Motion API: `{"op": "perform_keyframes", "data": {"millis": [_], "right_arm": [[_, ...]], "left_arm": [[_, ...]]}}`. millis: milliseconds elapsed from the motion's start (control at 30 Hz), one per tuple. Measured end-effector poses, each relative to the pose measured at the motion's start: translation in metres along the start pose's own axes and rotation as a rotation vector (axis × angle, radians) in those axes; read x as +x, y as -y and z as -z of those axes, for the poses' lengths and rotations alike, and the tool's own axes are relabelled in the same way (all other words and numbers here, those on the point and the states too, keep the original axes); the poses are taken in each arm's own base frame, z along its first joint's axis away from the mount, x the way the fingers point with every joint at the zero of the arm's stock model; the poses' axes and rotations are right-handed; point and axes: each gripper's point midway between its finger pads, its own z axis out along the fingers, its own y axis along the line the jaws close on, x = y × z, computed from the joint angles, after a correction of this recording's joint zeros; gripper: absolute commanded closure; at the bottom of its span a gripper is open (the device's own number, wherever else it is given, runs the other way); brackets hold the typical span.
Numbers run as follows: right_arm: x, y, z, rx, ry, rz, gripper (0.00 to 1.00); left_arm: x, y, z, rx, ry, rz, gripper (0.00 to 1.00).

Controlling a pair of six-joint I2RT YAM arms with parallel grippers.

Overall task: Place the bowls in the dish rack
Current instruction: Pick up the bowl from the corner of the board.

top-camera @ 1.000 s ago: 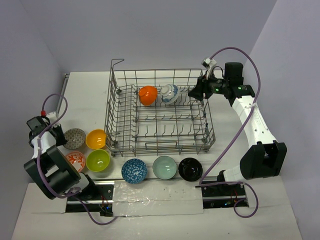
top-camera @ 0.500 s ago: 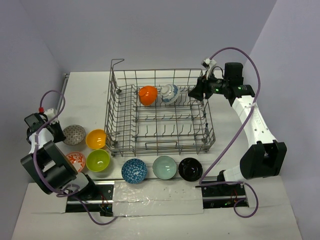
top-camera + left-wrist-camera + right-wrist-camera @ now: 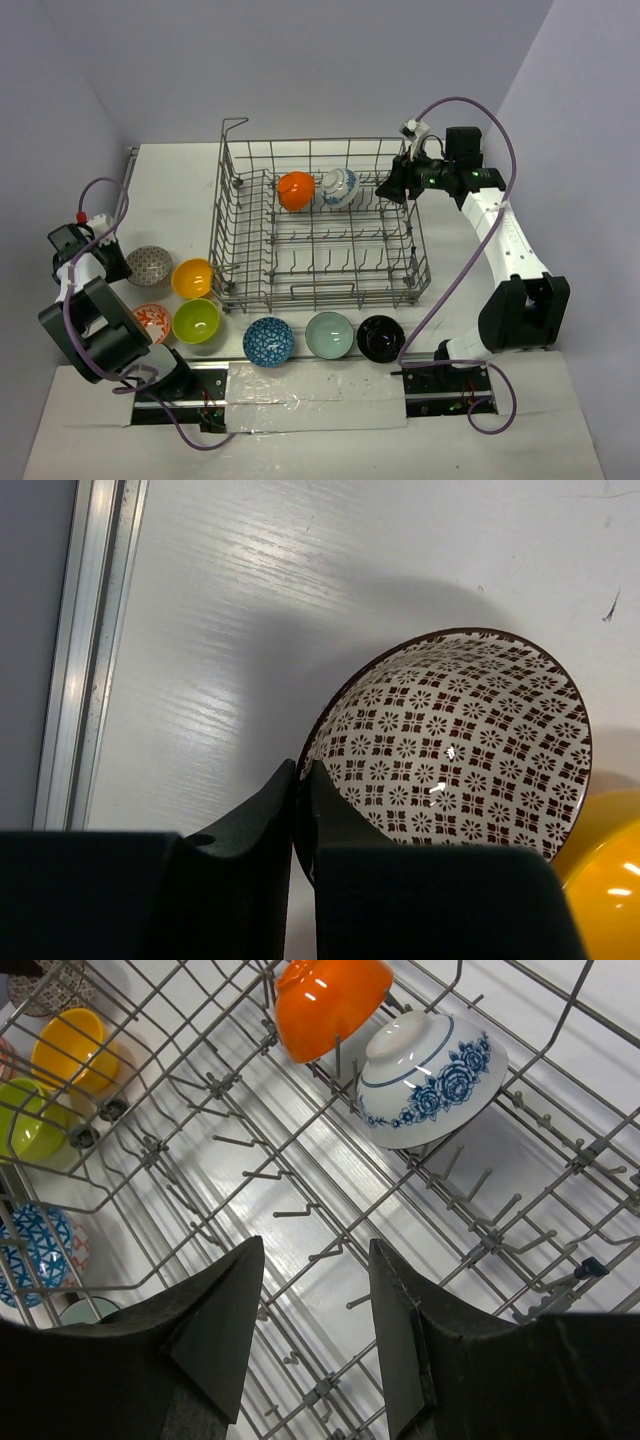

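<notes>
My left gripper (image 3: 120, 262) (image 3: 302, 770) is shut on the near rim of a white bowl with a brown flower pattern (image 3: 149, 265) (image 3: 460, 740), one finger inside and one outside. The bowl is at the table's left, beside the yellow bowl (image 3: 192, 278) (image 3: 610, 870). The grey wire dish rack (image 3: 216, 232) (image 3: 300, 1210) holds an orange bowl (image 3: 295, 190) (image 3: 330, 1000) and a white bowl with blue flowers (image 3: 338, 187) (image 3: 430, 1080), both tipped on the far row of tines. My right gripper (image 3: 392, 185) (image 3: 315, 1243) hangs open over the rack's far right corner, holding nothing.
Along the rack's left and front sit a lime green bowl (image 3: 196, 320), a red-and-white bowl (image 3: 152, 320), a blue-patterned bowl (image 3: 268, 341), a pale teal bowl (image 3: 329, 334) and a glossy black bowl (image 3: 380, 338). A metal rail (image 3: 85, 650) runs along the table's left edge.
The left gripper has finished shutting on the patterned bowl's rim and shifted it slightly left and farther back. The right arm barely moved.
</notes>
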Motion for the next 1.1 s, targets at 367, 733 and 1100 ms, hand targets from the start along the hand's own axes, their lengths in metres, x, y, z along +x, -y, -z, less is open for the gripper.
{"op": "perform_keyframes", "data": {"millis": [367,733,1100], "right_arm": [[0.005,0.001,-0.002,-0.005,-0.016,-0.009,0.46],[0.007,0.000,-0.001,-0.007,-0.022,-0.005,0.46],[0.013,-0.002,-0.002,-0.024,-0.044,-0.017,0.46]], "left_arm": [[-0.015,0.002,0.006,-0.007,0.011,-0.003,1.00],[-0.031,0.000,0.013,-0.018,0.040,0.013,1.00],[-0.057,0.004,0.034,-0.026,0.096,0.012,1.00]]}}
